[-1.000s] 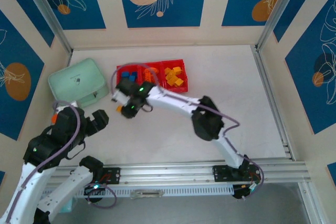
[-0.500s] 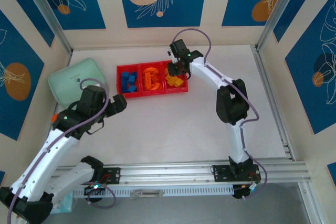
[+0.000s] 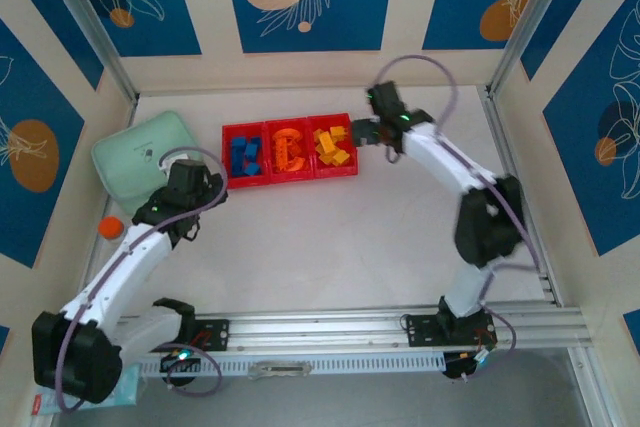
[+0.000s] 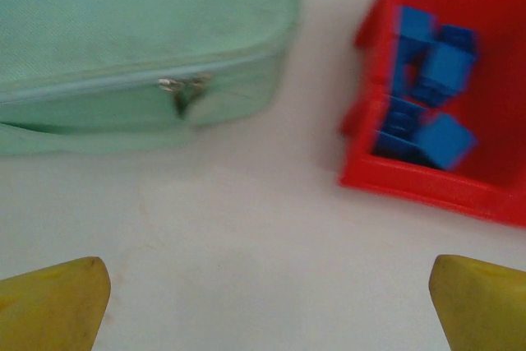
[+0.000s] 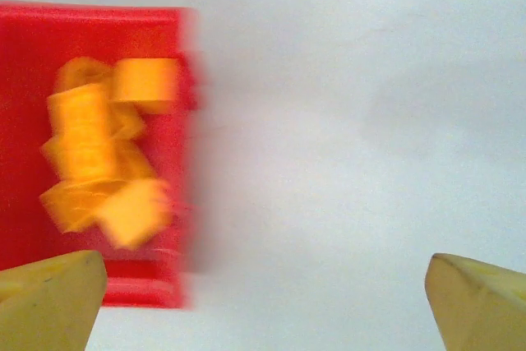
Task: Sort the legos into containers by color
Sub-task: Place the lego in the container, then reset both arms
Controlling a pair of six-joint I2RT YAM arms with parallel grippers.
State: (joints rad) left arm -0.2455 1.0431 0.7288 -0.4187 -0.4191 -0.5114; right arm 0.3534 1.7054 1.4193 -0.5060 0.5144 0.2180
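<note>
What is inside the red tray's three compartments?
Blue bricks lie in the left compartment, orange arches in the middle, yellow bricks in the right of the red tray. Anything beneath each pile is covered.

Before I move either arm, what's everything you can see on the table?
tray: one, red, three compartments side by side, far middle of the table
blue bricks: several, blue, left compartment
orange bricks: several, orange, middle compartment
yellow bricks: several, yellow, right compartment
box: one, mint green, left of the tray, apart from it
round thing: one, orange, by the left wall; too small to identify
left claw: one, yellow tips, open, over bare table near the box and the tray's blue end
right claw: one, yellow tips, open, at the tray's right end
</note>
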